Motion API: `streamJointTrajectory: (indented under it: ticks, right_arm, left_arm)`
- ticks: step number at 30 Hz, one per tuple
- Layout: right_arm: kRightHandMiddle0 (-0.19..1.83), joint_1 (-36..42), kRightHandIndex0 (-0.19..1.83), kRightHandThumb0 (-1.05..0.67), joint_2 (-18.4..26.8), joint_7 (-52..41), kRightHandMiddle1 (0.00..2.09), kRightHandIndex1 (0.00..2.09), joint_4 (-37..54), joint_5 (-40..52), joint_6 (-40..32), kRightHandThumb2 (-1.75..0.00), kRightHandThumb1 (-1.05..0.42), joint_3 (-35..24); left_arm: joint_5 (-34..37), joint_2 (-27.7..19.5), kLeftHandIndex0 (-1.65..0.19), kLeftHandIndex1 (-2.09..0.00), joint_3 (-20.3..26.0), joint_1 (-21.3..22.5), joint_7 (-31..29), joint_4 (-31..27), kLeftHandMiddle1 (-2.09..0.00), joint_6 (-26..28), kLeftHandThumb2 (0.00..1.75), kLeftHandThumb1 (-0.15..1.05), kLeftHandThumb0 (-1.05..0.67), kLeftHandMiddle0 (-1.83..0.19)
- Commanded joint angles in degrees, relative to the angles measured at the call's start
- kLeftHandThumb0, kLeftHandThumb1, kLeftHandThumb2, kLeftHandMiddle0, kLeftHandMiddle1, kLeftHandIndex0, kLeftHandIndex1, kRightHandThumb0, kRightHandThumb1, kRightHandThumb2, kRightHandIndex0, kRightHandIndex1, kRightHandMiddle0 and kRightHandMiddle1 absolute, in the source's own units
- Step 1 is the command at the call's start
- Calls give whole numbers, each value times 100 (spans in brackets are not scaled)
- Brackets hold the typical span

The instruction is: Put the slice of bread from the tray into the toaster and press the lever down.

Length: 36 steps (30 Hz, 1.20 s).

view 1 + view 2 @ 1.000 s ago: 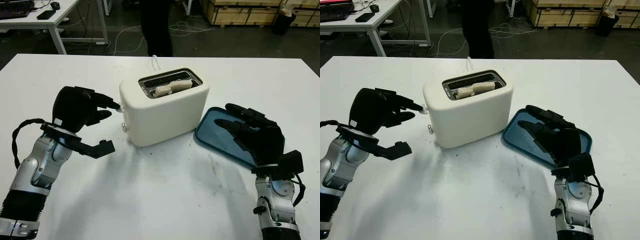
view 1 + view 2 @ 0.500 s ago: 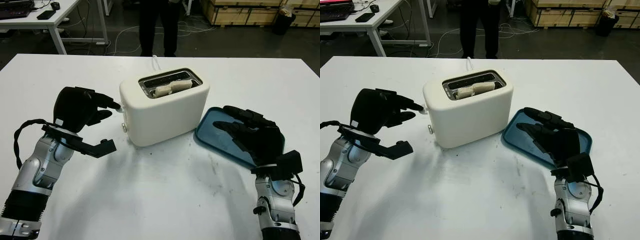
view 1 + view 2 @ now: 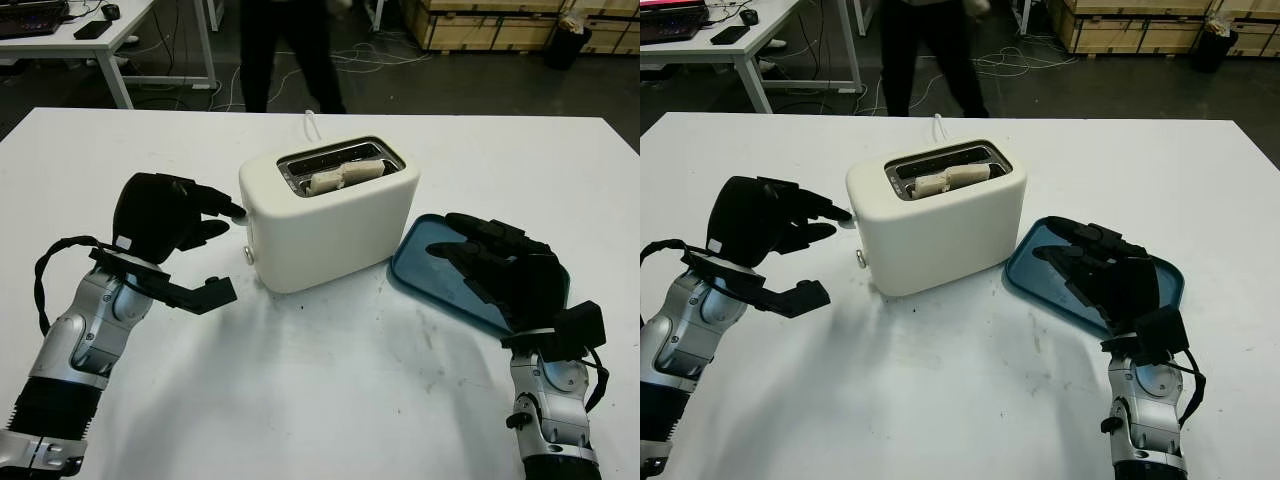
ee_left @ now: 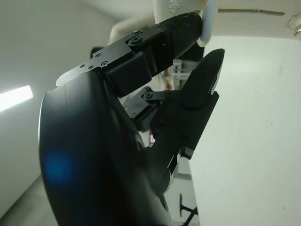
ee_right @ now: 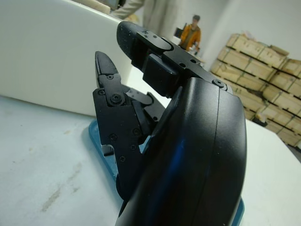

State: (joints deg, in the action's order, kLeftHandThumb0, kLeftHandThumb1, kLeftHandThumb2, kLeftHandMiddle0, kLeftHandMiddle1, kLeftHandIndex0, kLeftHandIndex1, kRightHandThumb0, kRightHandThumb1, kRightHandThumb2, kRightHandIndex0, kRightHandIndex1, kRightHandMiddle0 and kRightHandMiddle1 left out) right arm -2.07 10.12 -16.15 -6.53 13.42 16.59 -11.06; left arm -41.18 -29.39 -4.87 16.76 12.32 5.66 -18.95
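Observation:
A white toaster (image 3: 335,225) stands mid-table with the slice of bread (image 3: 345,177) sunk in its slot. On the toaster's left end sticks out a small white lever (image 3: 847,218). My left hand (image 3: 222,250) is mostly closed beside that end, one fingertip (image 3: 232,211) touching the lever and the thumb hanging lower. The left wrist view has the same lever (image 4: 209,23) at the tip of a black finger. A blue tray (image 3: 425,262) lies right of the toaster with no bread on it. My right hand (image 3: 470,245) hovers open over the tray.
A person (image 3: 285,50) walks on the floor beyond the table's far edge. The toaster's cord (image 3: 312,122) runs off that edge. A white desk (image 3: 80,40) stands back left and wooden crates (image 3: 490,20) back right. A round knob (image 3: 247,256) sits below the lever.
My left hand has edged right toward the toaster's end, fingertip staying at the lever. The right hand has closed slightly over the tray. The person behind has stepped left.

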Motion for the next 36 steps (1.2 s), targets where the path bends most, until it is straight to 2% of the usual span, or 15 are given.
streamJointTrajectory:
  ticks: [1, 12, 15, 25, 33, 36]
  right_arm:
    - [105, -30, 88, -20, -32, -19, 0, 65, 4, 67, 28, -1, -92, -13]
    - [105, -5, 86, -20, -67, -6, 0, 65, -33, 41, 98, -2, -92, 4]
    - [105, -7, 87, -21, -64, 1, 0, 66, -53, 10, 132, -2, -92, 10]
    - [104, 11, 85, -20, -53, -18, 0, 67, -25, 18, 99, -1, -92, -3]
    - [104, 40, 86, -22, -32, -70, 0, 66, -18, 47, 104, -2, -92, -13]
    - [104, 67, 86, -22, -7, -106, 0, 67, 36, 70, 85, -2, -92, -17]
  left_arm:
    - [40, 49, -141, -2, -92, 68, -1, 48, -105, -23, 0, 63, -17, -118]
    - [-53, 65, -142, -2, -160, 98, 83, 97, -97, -28, 0, 63, -17, -121]
    - [-61, 35, -143, -2, -175, 108, 96, 111, -88, -22, 1, 66, -18, -123]
    - [-71, 67, -140, 0, -200, 103, 46, 73, -83, 153, 2, 72, -17, -122]
    - [-24, 159, -141, 0, -241, 103, 96, 144, -86, 224, 0, 72, -14, -124]
    - [-74, 247, -140, 0, -305, 160, 163, 282, -97, 299, 0, 71, -15, -121]
